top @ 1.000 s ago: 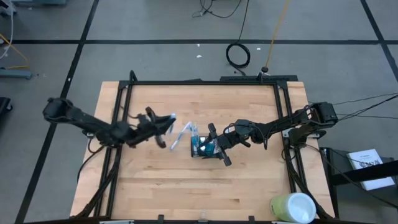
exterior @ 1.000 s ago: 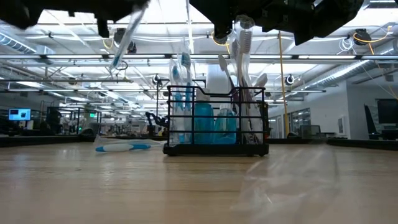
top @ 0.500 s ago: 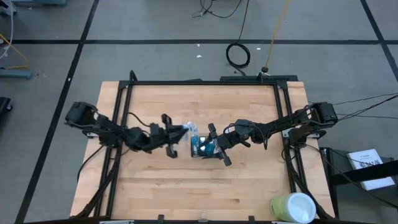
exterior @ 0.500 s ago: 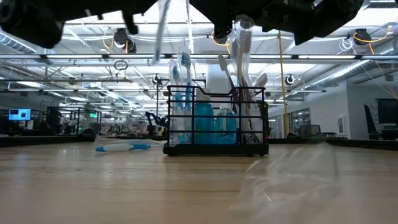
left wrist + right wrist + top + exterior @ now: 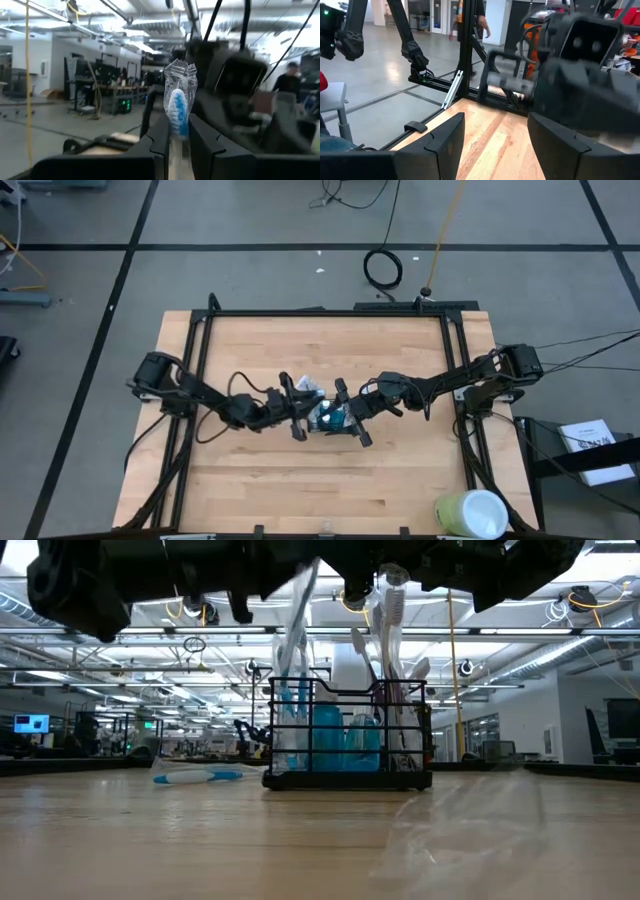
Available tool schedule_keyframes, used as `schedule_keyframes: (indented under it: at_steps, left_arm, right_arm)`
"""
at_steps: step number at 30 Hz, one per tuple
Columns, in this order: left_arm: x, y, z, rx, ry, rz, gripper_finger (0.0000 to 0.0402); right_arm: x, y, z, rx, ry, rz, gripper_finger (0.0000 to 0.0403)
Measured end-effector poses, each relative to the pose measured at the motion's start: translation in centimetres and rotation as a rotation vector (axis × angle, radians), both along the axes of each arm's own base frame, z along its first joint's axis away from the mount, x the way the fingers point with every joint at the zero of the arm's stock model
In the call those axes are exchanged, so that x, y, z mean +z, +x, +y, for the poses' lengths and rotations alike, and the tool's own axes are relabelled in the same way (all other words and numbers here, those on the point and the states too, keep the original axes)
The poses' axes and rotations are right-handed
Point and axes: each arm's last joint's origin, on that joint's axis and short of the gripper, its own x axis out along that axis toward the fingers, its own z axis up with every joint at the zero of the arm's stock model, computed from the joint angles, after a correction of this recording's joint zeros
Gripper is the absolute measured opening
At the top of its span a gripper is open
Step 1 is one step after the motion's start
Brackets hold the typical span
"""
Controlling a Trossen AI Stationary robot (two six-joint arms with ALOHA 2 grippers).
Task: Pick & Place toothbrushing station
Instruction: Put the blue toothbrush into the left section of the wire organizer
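The small black wire-mesh rectangular holder (image 5: 328,418) (image 5: 346,734) stands near the middle of the pale wooden table (image 5: 320,480), holding upright toothbrushes and blue tubes. The left gripper (image 5: 297,407) hovers just left of the holder, its fingers (image 5: 160,140) clenched on a blue-and-white toothbrush in clear plastic wrap (image 5: 179,107) that tilts over the holder's left end in the low view (image 5: 300,610). The right gripper (image 5: 349,413) is at the holder's right side, jaws spread wide with nothing visibly between them. A wrapped blue toothbrush (image 5: 197,777) lies flat on the table left of the holder. A pale green cup (image 5: 470,513) sits at the near right corner.
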Motion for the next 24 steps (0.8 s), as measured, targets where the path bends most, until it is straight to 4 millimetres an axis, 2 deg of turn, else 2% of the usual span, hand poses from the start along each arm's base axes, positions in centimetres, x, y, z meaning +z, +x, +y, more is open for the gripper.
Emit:
schedule_keyframes:
  at_steps: [11, 21, 24]
  left_arm:
    - [-3.5, 0.8, 0.0, 0.058, -0.043, 0.103, 0.0040]
    - [-6.0, 1.1, 0.0, 0.088, -0.120, 0.155, 0.0040]
    - [-6.2, 1.2, 0.0, 0.088, -0.159, 0.147, 0.0044]
  right_arm:
    - [0.0, 0.0, 0.0, 0.000, 0.000, 0.000, 0.0210]
    - [0.0, 0.0, 0.0, 0.000, 0.000, 0.000, 0.0210]
    - [0.0, 0.0, 0.0, 0.000, 0.000, 0.000, 0.0210]
